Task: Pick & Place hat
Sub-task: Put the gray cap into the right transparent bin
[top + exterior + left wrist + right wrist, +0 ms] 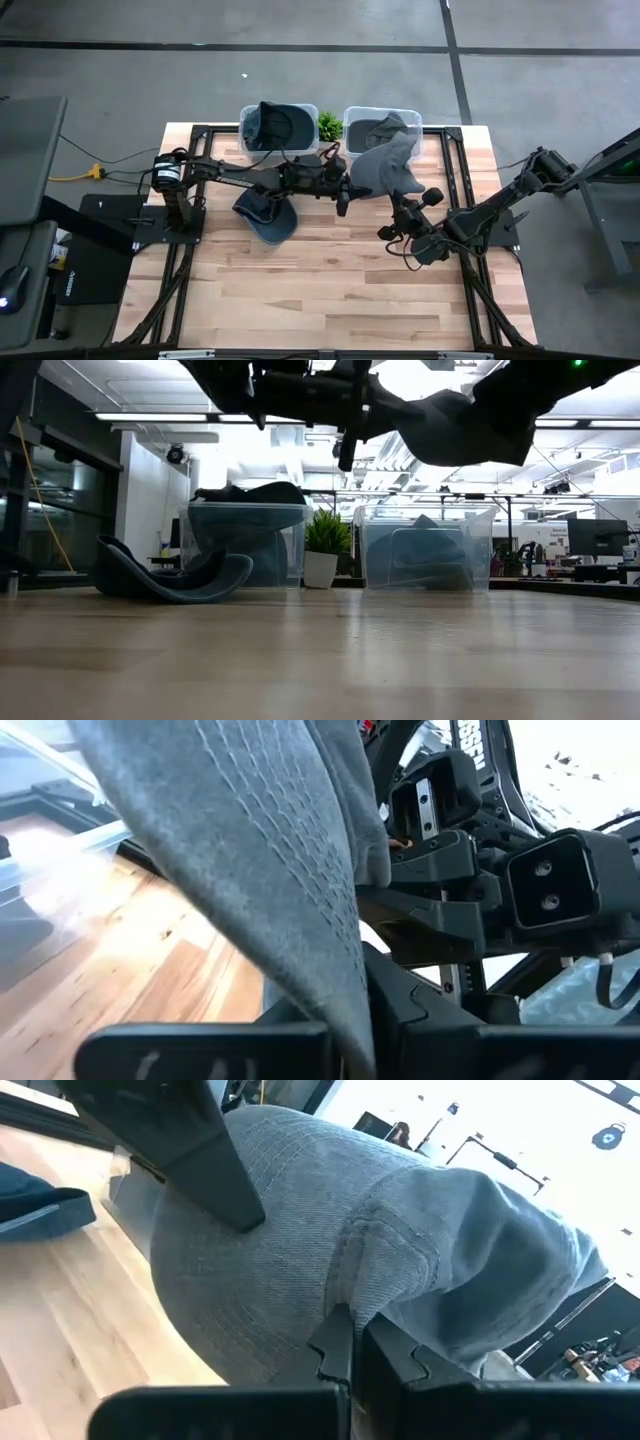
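A grey cloth hat [385,165] hangs in the air above the table's far middle, between my two arms. My left gripper [347,188] reaches in level from the table's left and is shut on the hat's left side. My right gripper [400,207] comes from the right and is shut on its near side. In the low view the hat [455,430] is high above the tabletop. A second, dark blue-grey hat [265,215] lies on the wood left of centre, its brim curling up [170,575]. My left gripper pinches the hat's stitched brim [335,990] between its two fingers, level, from the table's left. The cloth rises out of the fingers, lifted clear of the table. One of its fingers [205,1150] lies against the hat's outer surface. My right gripper pinches a fold of the hat's cloth beside a seam [345,1295] between its two fingers, coming at it level from the table's near right. The hat bulges out beyond the fingers and hangs clear of the table.
Two clear plastic bins stand at the far edge: the left bin [278,125] holds a dark hat, the right bin [382,122] holds grey cloth. A small potted plant [328,125] stands between them. Bare wood lies toward the near edge [330,290].
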You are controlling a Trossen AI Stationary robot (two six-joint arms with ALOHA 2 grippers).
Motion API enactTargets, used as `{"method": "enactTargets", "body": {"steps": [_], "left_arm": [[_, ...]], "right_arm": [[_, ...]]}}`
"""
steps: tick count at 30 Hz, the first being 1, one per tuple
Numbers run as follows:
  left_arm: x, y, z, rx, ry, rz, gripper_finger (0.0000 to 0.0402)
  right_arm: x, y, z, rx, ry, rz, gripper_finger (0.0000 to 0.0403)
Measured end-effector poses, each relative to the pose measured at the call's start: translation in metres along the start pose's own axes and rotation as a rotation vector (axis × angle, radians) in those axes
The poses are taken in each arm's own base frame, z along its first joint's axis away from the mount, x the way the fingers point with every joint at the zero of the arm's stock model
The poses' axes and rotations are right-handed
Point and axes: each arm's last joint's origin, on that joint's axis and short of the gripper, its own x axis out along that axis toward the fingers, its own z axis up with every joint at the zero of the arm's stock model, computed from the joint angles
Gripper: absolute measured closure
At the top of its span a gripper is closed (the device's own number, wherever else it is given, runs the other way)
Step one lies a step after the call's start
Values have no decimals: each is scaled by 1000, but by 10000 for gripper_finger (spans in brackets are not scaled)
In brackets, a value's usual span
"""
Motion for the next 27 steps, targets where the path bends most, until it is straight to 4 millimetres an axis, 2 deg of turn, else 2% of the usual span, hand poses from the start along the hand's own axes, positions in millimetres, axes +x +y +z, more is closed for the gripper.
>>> {"method": "enactTargets", "body": {"steps": [6, 11, 19, 27], "left_arm": [[0, 0, -1, 20, 10, -2, 396], [0, 0, -3, 22, 26, -6, 396], [0, 2, -6, 52, 52, 1, 396], [0, 2, -6, 140, 61, 1, 396]], "right_arm": [[0, 1, 0, -11, -3, 36, 400], [0, 2, 0, -12, -7, 73, 377], [-1, 0, 4, 41, -15, 107, 315], [-7, -25, 17, 194, -49, 212, 248]]}}
